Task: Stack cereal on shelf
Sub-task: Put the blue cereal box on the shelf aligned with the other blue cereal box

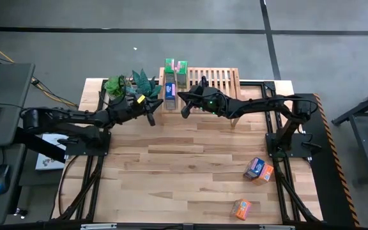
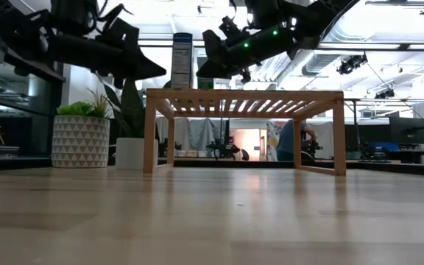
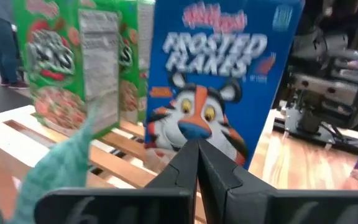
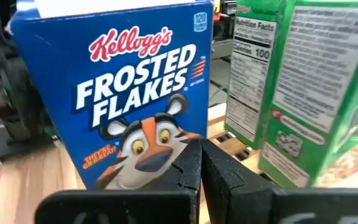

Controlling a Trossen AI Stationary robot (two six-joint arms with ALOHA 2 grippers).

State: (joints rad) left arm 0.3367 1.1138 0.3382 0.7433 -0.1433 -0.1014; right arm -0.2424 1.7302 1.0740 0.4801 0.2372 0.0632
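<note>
The left end effector (image 1: 151, 114) and the right end effector (image 1: 185, 108), each with fingers pressed together and holding nothing, flank a blue cardboard Frosted Flakes cereal box (image 1: 170, 90) standing upright on the left end of the low light-wood slatted shelf (image 1: 216, 81) at the worktop's far edge. Closed tips on either side look suited to nudging the box square rather than gripping it. Just behind it stand two green cardboard cereal boxes (image 1: 176, 68), side by side. Another blue box (image 1: 254, 167) touching an orange cardboard box (image 1: 265, 172), and a second orange box (image 1: 241, 207), lie unstacked near the worktop's (image 1: 171, 179) near right corner. Green potted plants (image 1: 130, 84) stand beside the shelf's left end.
</note>
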